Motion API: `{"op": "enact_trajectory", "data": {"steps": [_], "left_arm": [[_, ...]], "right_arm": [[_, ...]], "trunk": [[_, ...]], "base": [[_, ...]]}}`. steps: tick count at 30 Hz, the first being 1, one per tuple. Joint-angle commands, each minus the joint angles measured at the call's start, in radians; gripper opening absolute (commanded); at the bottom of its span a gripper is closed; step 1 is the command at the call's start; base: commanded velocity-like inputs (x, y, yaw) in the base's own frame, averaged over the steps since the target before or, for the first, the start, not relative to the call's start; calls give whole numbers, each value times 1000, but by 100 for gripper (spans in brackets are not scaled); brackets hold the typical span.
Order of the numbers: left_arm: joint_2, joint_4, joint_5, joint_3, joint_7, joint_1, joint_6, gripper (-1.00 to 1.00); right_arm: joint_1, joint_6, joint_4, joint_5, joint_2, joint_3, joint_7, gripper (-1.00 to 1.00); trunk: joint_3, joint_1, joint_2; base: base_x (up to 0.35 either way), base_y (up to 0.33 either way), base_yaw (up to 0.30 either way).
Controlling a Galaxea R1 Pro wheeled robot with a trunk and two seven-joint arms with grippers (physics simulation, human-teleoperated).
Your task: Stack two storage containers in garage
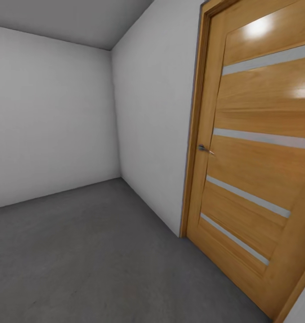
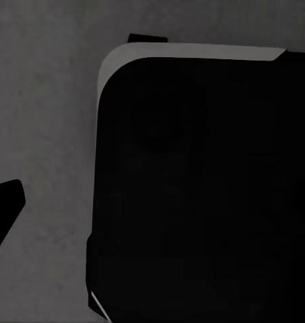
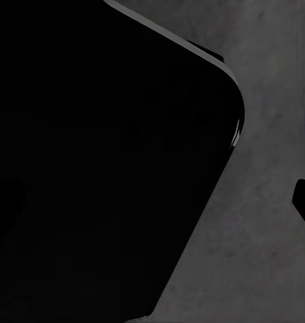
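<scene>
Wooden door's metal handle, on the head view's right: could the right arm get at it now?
Probably not yet: the small metal handle on the orange-brown wooden door sits across bare grey concrete floor.

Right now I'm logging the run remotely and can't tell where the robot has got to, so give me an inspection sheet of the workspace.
Surface: rough dark grey concrete floor, bare where the head view shows it.
Job's things: nothing seen of the two storage containers.
Clutter: nothing seen.
End effectors: a dark finger tip sits at the edge of the left wrist view and another at the edge of the right wrist view; cannot tell whether either is open or shut.
Cables: nothing seen.
Surroundings: plain white-grey walls meeting in a corner; a closed wooden door with pale horizontal strips and a metal handle at the right. A large black rounded body, probably the robot's base, lies under both wrist cameras.
</scene>
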State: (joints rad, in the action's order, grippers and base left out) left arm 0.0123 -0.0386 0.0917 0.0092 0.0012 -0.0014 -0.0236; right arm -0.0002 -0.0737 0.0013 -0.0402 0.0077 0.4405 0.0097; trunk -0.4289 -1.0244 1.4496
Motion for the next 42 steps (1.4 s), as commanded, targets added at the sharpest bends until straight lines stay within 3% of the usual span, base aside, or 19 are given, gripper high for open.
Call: {"op": "enact_trajectory", "data": {"steps": [1,10,19,36,42], "left_arm": [[0,0,10,0,0,0,-2,100],[0,0,10,0,0,0,-2,100],[-1,0,9,0,-2,0,-3,100],[-2,0,10,0,-3,0,-2,100],[-1,0,10,0,-3,0,-2,100]], "right_arm": [[0,-3,0,-4,0,4,1,100],[0,-3,0,-4,0,4,1,100],[0,-3,0,-4,0,4,1,100],[0,-4,0,-4,0,4,1,100],[0,-4,0,-4,0,4,1,100]], "trunk": [[-1,-1,0],[-1,-1,0],[-1,-1,0],[-1,-1,0],[-1,-1,0]], "base": [[322,0,-243],[227,0,-241],[83,28,-54],[295,173,-3],[303,186,-177]]}}
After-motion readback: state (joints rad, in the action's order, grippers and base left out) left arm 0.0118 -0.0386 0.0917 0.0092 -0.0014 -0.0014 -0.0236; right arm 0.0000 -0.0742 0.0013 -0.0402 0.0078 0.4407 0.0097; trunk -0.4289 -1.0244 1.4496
